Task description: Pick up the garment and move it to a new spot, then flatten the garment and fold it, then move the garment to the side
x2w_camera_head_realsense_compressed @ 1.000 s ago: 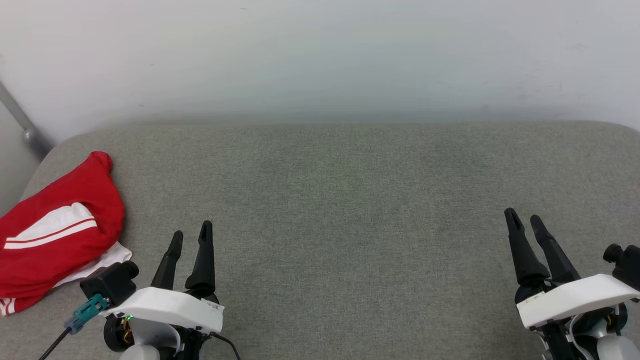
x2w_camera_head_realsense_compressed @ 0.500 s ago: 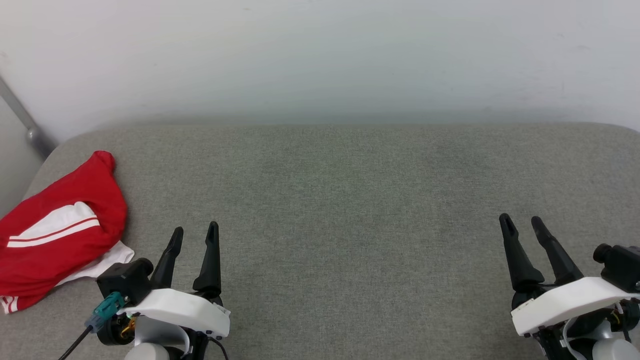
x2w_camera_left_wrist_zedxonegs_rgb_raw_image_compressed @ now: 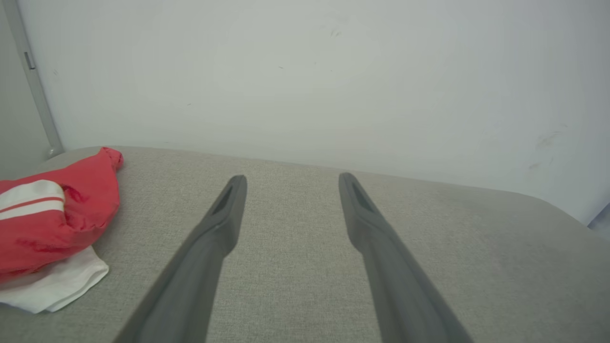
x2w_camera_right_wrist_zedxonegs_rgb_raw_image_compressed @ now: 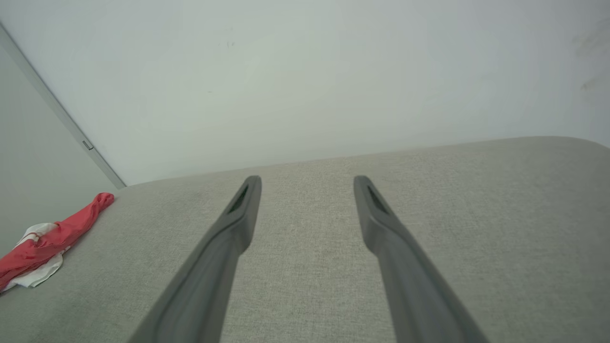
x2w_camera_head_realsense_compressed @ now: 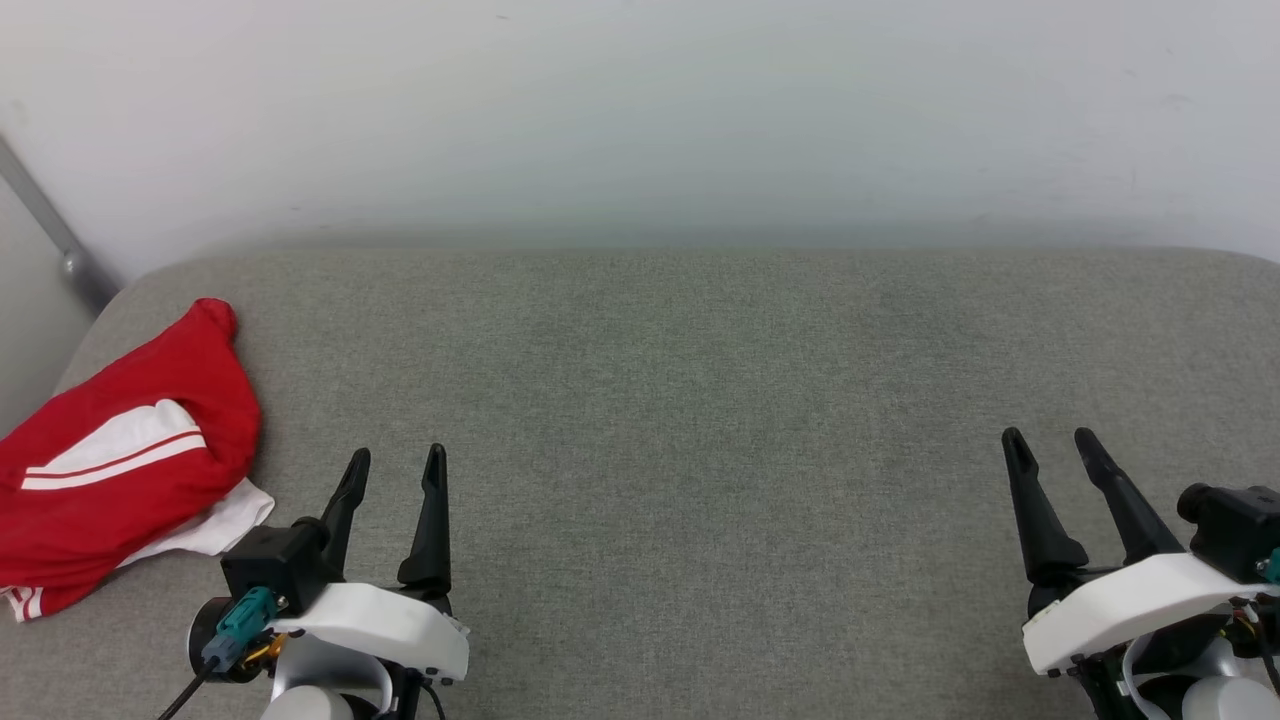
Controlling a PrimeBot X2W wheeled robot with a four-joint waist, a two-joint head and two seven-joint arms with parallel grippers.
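At the lower left of the head view, the left gripper (x2w_camera_head_realsense_compressed: 398, 452) points up the frame over a grey fabric surface (x2w_camera_head_realsense_compressed: 700, 400). Its two dark fingers are spread apart with nothing between them. Compared with a second ago, its white housing sits lower and further right in the frame, and its fingers stand more upright. At the lower right, the right gripper (x2w_camera_head_realsense_compressed: 1048, 433) is likewise spread wide and empty. Its fingertips sit slightly lower than before, and the gap between them looks wider from this angle. Each wrist view shows that arm's own fingers apart above bare grey fabric. Near the left edge of the frame, left of the left gripper, the garment (x2w_camera_head_realsense_compressed: 120, 480) lies in a crumpled red heap with a white striped band across it and a white part poking out beneath, clear of both grippers. It has kept its shape. The garment and the grey metal bar (x2w_camera_head_realsense_compressed: 50, 235) at the upper left have slid slightly right in the frame together, which is the camera's own shift. Beyond the surface's far edge rises a plain pale wall (x2w_camera_head_realsense_compressed: 640, 120).
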